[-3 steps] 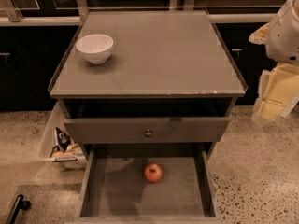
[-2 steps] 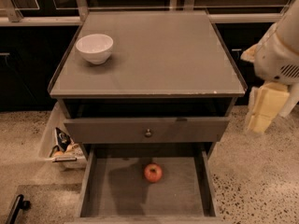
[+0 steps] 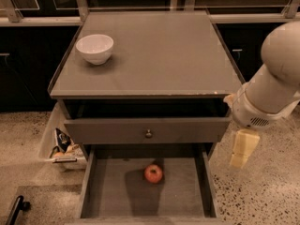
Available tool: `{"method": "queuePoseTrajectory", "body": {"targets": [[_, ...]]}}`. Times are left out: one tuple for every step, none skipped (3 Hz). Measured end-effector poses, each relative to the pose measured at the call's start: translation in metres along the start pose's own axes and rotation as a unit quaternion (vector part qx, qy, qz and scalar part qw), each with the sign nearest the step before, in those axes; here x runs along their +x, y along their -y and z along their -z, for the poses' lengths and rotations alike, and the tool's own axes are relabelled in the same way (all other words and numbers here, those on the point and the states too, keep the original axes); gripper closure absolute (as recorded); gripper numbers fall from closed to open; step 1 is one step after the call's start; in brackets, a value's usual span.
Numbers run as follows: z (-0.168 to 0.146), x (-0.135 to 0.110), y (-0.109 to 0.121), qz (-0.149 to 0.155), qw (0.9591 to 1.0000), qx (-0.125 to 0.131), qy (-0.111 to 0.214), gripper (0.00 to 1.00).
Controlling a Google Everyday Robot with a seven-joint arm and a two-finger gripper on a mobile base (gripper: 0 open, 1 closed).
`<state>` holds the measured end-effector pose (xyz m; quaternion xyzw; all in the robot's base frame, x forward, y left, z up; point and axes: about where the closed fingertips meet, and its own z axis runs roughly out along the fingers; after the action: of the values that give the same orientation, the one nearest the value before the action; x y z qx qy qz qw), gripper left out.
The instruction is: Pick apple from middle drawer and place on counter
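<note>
Speckled floor (image 3: pixel 262 196), dark cabinets (image 3: pixel 28 78) behind. Open middle drawer (image 3: pixel 187 198), apple (image 3: pixel 153 173) near centre. Beside drawer, over floor: gripper (image 3: pixel 243 149), open or closed cannot tell. Best: swing in over apple, clear upper drawer front (image 3: pixel 108 131), descend vertically.

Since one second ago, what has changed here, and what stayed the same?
The robot's cream-coloured gripper came down toward the right side of the open shallow grey middle drawer. Nothing was grasped or released. The small round red apple stayed on the drawer floor, the white bowl on the flat grey counter.
</note>
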<state>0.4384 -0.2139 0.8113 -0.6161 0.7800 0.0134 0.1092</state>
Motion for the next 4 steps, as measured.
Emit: {"method": "queuePoseTrajectory", "body": {"targets": [[-0.044,0.009,-0.004,0.02,0.9998,0.001,0.004,0.0],[-0.1,0.013,-0.005,0.047,0.9988,0.004,0.015,0.0],[-0.101,0.013,-0.005,0.047,0.9988,0.004,0.015,0.0],[-0.126,0.013,-0.011,0.032,0.9991,-0.012,0.025,0.0]]}}
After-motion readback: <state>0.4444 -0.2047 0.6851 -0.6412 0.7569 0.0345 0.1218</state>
